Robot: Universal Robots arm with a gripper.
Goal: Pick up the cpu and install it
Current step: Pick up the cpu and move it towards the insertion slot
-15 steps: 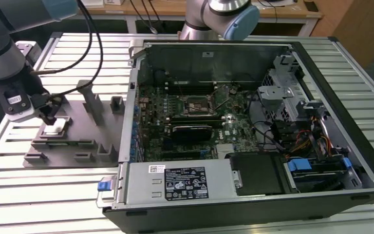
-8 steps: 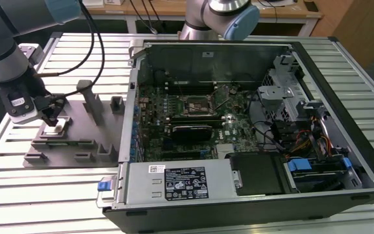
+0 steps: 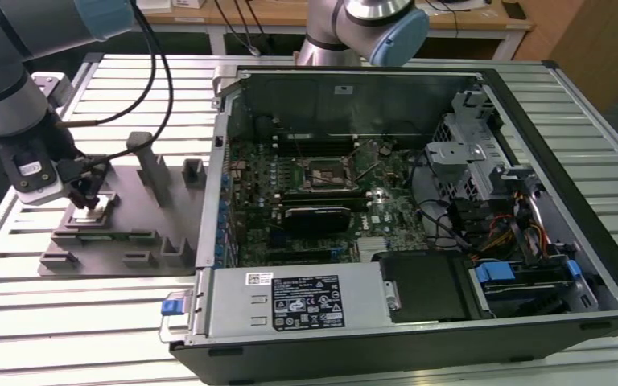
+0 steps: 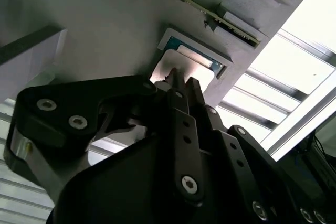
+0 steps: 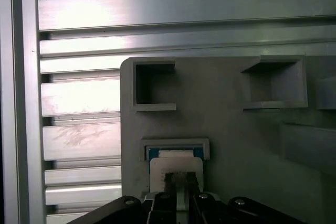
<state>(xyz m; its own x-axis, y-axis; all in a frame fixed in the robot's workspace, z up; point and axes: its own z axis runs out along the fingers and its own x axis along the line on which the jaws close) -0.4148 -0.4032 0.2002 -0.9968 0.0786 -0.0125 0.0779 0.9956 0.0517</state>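
cpu (image 5: 176, 163): near part covered by the gripper (image 5: 178, 178) in both wrist views.
arm (image 3: 9, 80): upper length cut off at the exterior view's top edge.

**Arm lowered, claw pointing straight down**

In the exterior view the grey arm (image 3: 9, 72) comes in from the upper corner on the exterior view's left. Its wrist (image 3: 19, 129) is turned downward, and the claw (image 3: 87, 201) hangs upright beneath it. In both wrist views the claw's black fingers (image 4: 178, 108) (image 5: 169, 183) are drawn close together, tips nearly meeting.
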